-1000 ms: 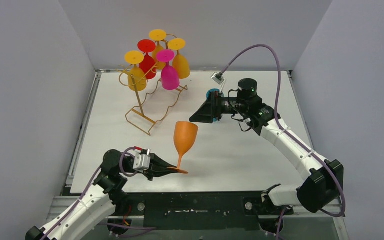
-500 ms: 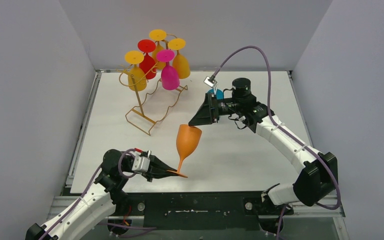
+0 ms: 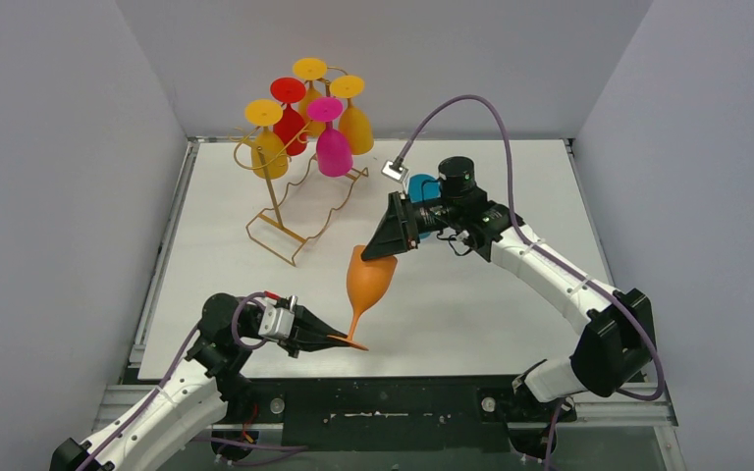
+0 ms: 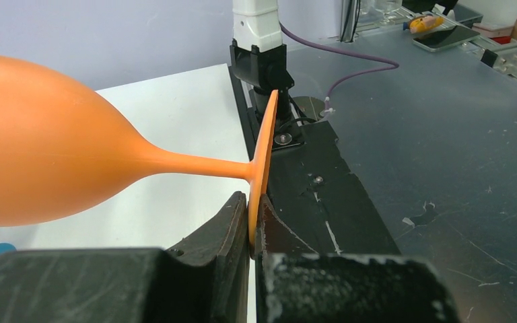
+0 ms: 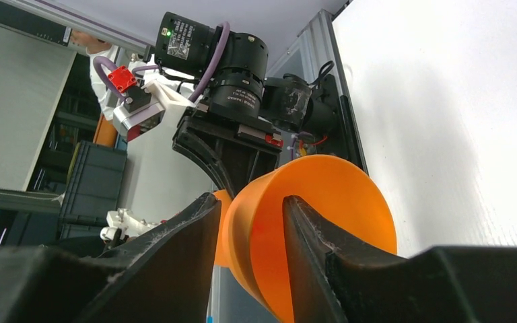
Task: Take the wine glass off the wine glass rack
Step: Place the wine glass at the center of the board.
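An orange wine glass is held tilted in the air near the table's front, off the gold wire wine glass rack at the back left. My left gripper is shut on the edge of the glass's flat base; the bowl points away. My right gripper is open at the bowl's rim. One finger is inside the bowl and the other is outside, with the wall between them and gaps on both sides.
The rack holds several upside-down glasses: yellow, red and magenta. A blue object sits behind the right arm. White walls close in the left, back and right. The table's dark front edge lies beside the left gripper.
My right gripper has moved left and down from beside the blue object to the orange glass's rim, and now straddles it. The glass has tilted slightly; the left gripper keeps its hold.
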Robot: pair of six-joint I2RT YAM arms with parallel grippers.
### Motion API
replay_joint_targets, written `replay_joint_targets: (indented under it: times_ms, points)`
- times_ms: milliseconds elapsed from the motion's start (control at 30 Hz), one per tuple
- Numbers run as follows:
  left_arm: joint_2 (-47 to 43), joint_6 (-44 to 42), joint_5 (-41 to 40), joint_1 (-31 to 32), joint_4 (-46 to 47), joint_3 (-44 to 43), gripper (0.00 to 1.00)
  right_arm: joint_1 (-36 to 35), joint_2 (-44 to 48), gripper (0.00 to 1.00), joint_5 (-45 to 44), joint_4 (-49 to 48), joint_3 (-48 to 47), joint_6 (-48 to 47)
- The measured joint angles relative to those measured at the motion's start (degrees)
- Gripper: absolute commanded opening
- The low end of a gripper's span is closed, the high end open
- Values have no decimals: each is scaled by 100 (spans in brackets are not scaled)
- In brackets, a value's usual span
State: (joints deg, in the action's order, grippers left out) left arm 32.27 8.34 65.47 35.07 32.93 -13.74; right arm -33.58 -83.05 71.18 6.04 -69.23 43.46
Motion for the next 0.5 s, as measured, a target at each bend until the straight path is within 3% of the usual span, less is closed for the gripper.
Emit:
replay_joint_targets:
  times_ms: [233,500]
  points:
    - [13,4,46,0,26,0,0,98,-4,35,177,7,-26,42]
    - [17,22,66,0,33,0,0,94,-11,21,330,35,-92,50]
